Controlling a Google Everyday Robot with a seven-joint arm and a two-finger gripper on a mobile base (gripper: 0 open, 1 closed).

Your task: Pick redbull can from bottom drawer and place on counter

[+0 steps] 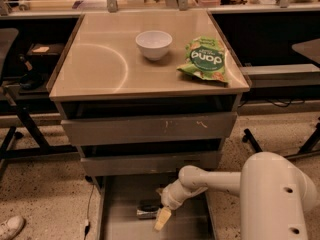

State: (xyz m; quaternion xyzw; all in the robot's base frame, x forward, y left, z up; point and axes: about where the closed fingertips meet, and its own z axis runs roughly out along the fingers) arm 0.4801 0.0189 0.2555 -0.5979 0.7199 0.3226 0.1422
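The claw (161, 220) hangs in the open bottom drawer (124, 225), just beside the redbull can (147, 213); it is open and holds nothing.

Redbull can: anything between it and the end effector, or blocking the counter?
Nothing visible separates the end effector from the redbull can; they sit side by side in the bottom drawer. On the counter, a white bowl and green snack bag take the middle and right.
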